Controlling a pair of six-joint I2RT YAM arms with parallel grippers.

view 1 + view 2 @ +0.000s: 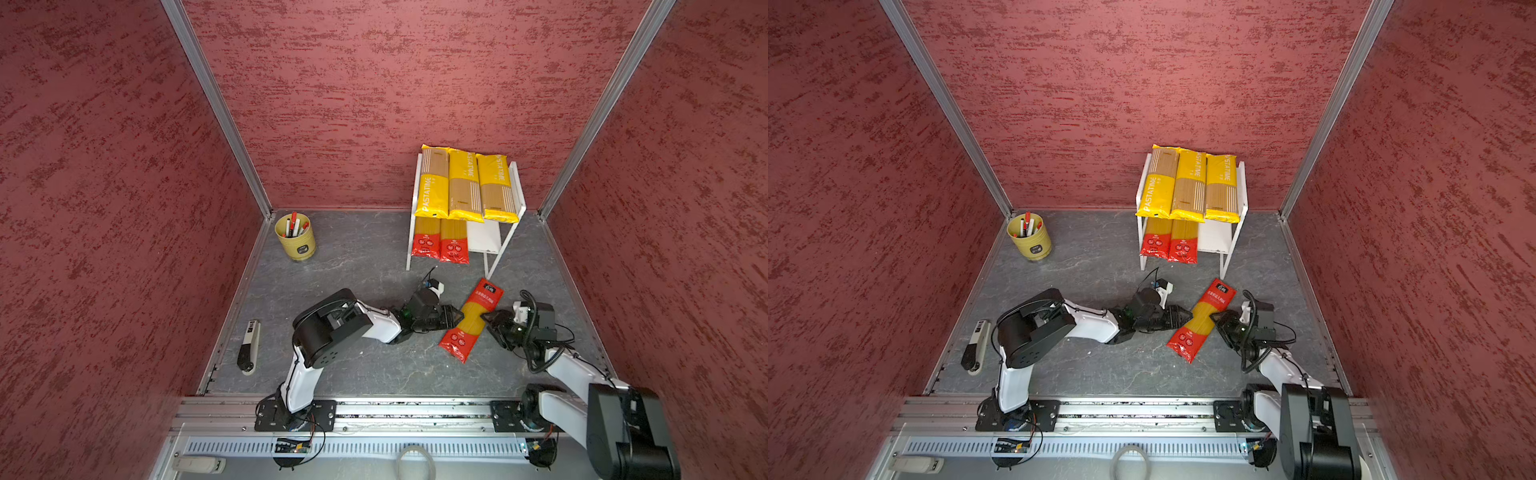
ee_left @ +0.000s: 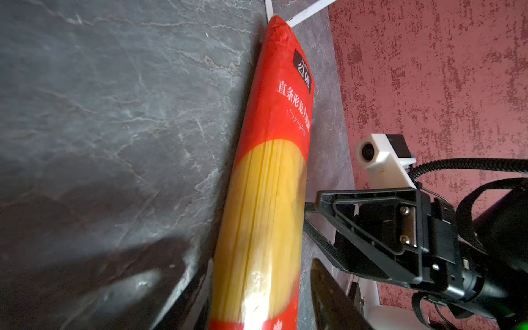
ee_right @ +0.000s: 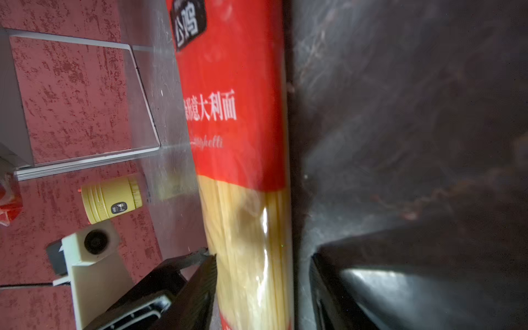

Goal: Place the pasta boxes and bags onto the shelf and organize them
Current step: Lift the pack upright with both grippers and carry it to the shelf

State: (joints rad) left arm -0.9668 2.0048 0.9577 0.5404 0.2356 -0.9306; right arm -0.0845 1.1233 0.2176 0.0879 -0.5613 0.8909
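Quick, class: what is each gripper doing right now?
Left gripper: jaws astride the red spaghetti pack; whether it grips cannot be told.
Right gripper: open, jaws parted around the same pack.

Left arm (image 1: 301, 384), right arm (image 1: 575, 370): white shells, black joints. Left gripper (image 1: 458, 316), right gripper (image 1: 487, 318) were black. Ribbed black cable (image 2: 463, 164) hung by right wrist.

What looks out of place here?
One red spaghetti pack lies slanted on the grey floor in front of the shelf, between the left end effector and right end effector. Its two red mates lie on the lower tier, leaving a bare spot beside them; the yellow packs fill the top.
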